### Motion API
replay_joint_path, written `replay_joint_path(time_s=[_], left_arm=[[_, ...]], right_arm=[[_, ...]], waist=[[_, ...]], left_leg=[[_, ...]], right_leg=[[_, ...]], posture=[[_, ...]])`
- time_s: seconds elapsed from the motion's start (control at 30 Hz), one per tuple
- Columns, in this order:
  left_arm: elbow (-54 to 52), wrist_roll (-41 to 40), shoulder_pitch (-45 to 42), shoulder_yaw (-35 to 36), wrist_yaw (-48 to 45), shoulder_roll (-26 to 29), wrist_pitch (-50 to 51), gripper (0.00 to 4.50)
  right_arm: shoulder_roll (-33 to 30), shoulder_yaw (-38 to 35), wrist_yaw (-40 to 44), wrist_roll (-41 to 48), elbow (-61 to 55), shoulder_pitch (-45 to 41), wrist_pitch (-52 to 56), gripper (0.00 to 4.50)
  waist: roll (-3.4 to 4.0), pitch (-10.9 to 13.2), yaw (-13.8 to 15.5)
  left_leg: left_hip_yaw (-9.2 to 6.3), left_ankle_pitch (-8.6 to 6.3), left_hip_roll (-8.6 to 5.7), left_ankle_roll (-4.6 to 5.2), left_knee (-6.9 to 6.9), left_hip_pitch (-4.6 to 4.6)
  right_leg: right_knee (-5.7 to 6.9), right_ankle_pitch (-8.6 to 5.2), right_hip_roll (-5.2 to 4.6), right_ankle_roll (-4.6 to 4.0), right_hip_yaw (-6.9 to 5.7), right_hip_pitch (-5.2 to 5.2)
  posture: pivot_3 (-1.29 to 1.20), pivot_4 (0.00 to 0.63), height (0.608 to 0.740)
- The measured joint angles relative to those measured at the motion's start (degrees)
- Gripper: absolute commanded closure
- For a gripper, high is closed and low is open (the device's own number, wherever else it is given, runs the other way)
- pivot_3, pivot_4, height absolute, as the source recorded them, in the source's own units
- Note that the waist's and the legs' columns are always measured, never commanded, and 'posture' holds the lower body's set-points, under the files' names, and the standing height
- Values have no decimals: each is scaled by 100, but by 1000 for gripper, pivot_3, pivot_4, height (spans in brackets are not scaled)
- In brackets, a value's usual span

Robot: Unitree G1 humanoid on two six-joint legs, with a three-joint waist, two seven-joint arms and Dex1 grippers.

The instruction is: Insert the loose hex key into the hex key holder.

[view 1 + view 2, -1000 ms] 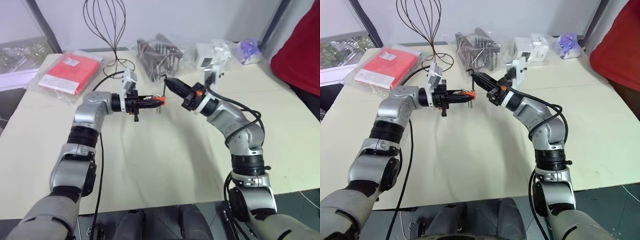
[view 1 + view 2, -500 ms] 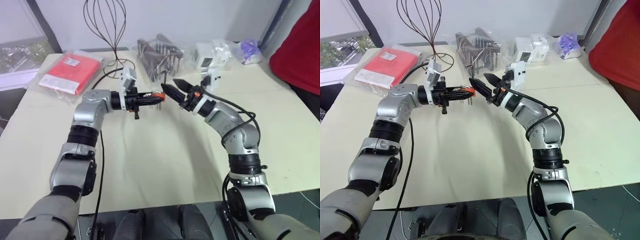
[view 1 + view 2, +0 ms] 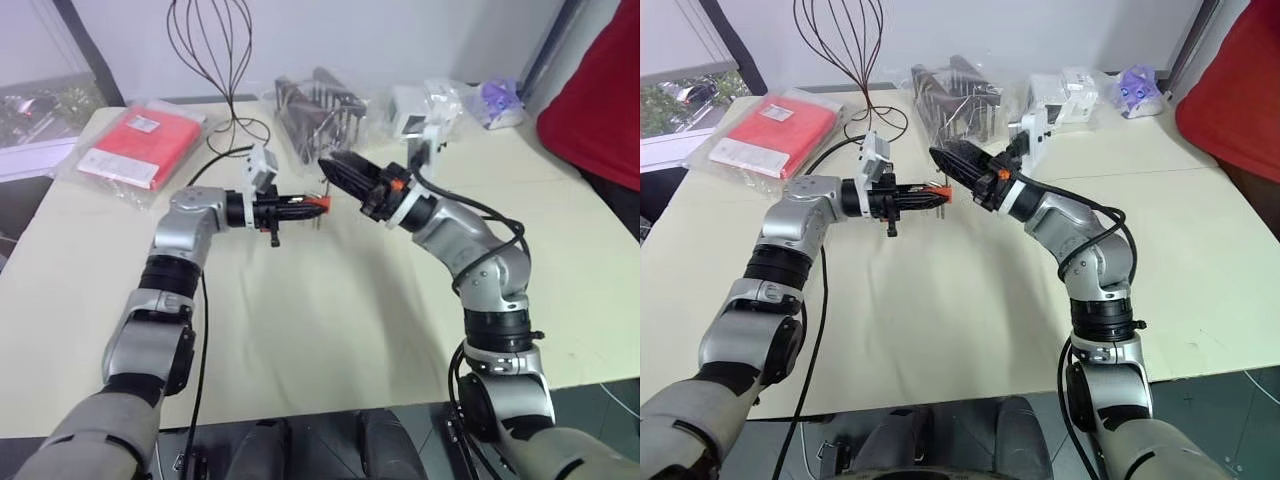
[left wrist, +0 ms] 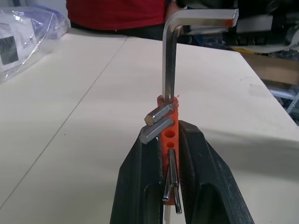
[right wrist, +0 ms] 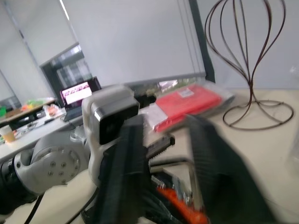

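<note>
My left gripper (image 3: 312,204) points level to the right and is shut on the hex key holder (image 4: 170,122), a small orange block with short dark keys sticking out. The loose hex key (image 4: 169,65), a silvery L-shaped rod, stands upright with its long leg in the holder's end and its short bend at the top. My right gripper (image 3: 335,170) reaches in from the right, just above the holder and close to the key's upper end. Its view is blurred, and it is unclear whether it touches the key.
At the back of the cream table (image 3: 330,320) are a dark wire stand (image 3: 210,50), a flat red packet (image 3: 140,145), a dark metal rack in plastic (image 3: 315,110) and bagged white boxes (image 3: 420,105). A person in red (image 3: 600,100) stands at the right.
A second ago the right gripper was at the key. Half a second ago it stood wide open slightly to the right, and it has since moved back over the holder. The left gripper has kept still.
</note>
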Motion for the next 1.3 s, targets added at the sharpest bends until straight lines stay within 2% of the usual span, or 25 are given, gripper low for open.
replay_joint_path(time_s=[0.47, 0.53, 0.57, 0.87, 0.93, 1.0, 1.17, 1.3], left_arm=[[22, -5, 0, 2, -4, 10, 55, 4500], [21, -7, 0, 2, -5, 10, 66, 4500], [21, -7, 0, 2, -6, 10, 76, 4500], [-118, -14, -1, 9, -50, 15, 186, 4500], [-166, -16, -1, 9, -64, 16, 203, 4500], [-208, -16, -1, 10, -73, 18, 207, 4500], [-248, -16, 8, 13, -86, 50, 262, 4500], [-504, -154, 270, 82, 50, 132, 889, 4500]], right_arm=[[-184, 42, -40, 50, -143, 170, 199, 3829], [-181, 42, -53, 50, -143, 189, 197, 4387], [-176, 41, -68, 50, -143, 205, 187, 4448], [-178, 125, -87, -13, -143, 259, 177, 4448], [-178, 134, -86, -15, -142, 259, 178, 3932], [-178, 134, -88, -15, -142, 259, 178, 3190], [-182, 115, -121, -11, -141, 259, 183, 827], [-385, 96, -120, -11, -174, 362, 189, 827]], waist=[[0, 0, -1], [0, 0, -1], [0, 0, -1], [0, 0, 0], [0, 0, 0], [0, 0, 1], [0, 0, -1], [0, 0, -2]], left_leg=[[0, 0, 0, 0, 0, 0], [0, 0, 0, 0, -1, 0], [0, 0, 0, 0, -1, 0], [0, 0, 0, 0, 0, 0], [0, 0, 0, 0, 0, 0], [0, 0, 0, 0, 0, 0], [0, 0, 0, 0, 0, 0], [0, 0, 0, 1, 0, 0]], right_leg=[[0, 0, 1, 0, 0, 0], [0, 0, 1, 0, 0, 0], [0, 0, 0, 0, 0, 0], [0, 0, 0, 0, 0, 0], [0, 0, 0, 0, 0, 0], [0, 0, 0, 0, 0, 0], [0, 0, 0, 0, 0, 0], [0, 0, 0, 0, 0, 0]], posture=[[0, 150, 740], [0, 150, 740], [0, 150, 740], [0, 150, 740], [0, 150, 740], [0, 150, 740], [0, 150, 740], [0, 150, 740]])
